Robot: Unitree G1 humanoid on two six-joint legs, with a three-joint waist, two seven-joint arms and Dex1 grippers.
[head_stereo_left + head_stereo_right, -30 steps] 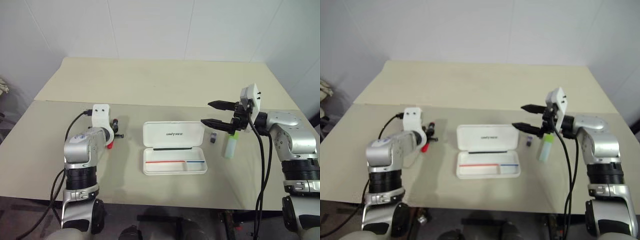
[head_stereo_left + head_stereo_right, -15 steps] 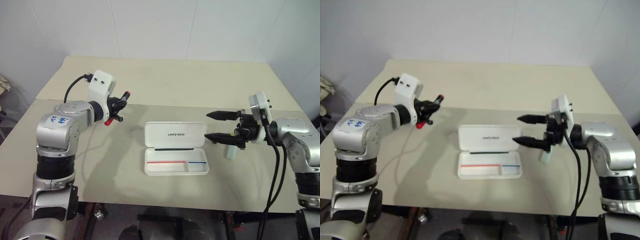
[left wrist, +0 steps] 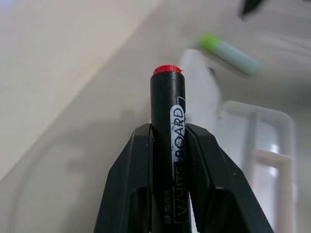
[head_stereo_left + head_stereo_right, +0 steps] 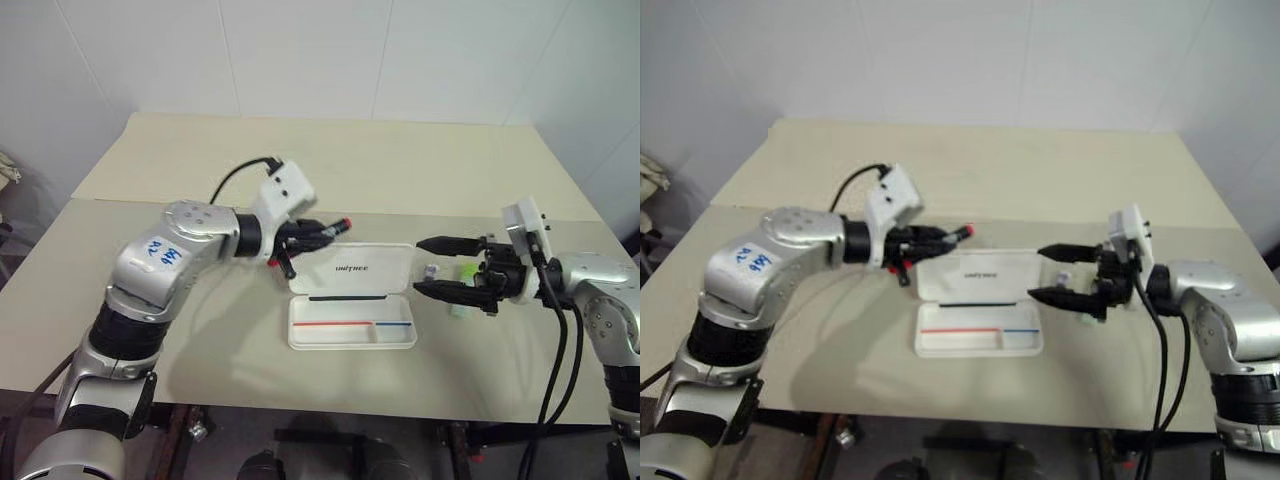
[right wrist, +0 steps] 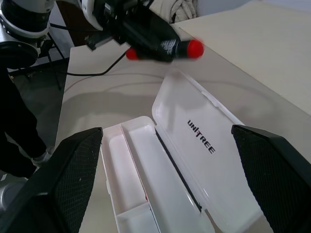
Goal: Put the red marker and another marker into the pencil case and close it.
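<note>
**Op:** Left gripper (image 4: 322,233) is clamped on the red marker (image 3: 166,124); from my wrist feed I see both black fingers (image 3: 132,179) pressed against the black barrel, red end sticking out past the tips.

**Spotter:** Where is that over the table (image 4: 330,165)?

**Op:** Up in the air, just past the far left corner of the pencil case (image 4: 351,296). The marker points right, roughly level, its red tip above the far edge of the raised lid.

**Spotter:** And the case itself?

**Op:** Lying open in the middle of the table, lid flipped back on the far side with the UNITREE lettering showing, tray on the near side with a thin red and blue line along it. I see nothing in the tray.

**Spotter:** Right side?

**Op:** Right gripper (image 4: 443,267) hovers just right of the case, pointing left toward it, fingers spread wide with nothing between them. Through my right wrist feed I look between those fingers onto the open lid and the marker in the other claw.

**Spotter:** The second marker?

**Op:** The pale green marker (image 4: 461,306) lies on the table right of the case, partly hidden behind the right gripper. A small dark stubby object (image 4: 430,271) sits beside the lid's right end, between the two fingers as I see it.
</note>
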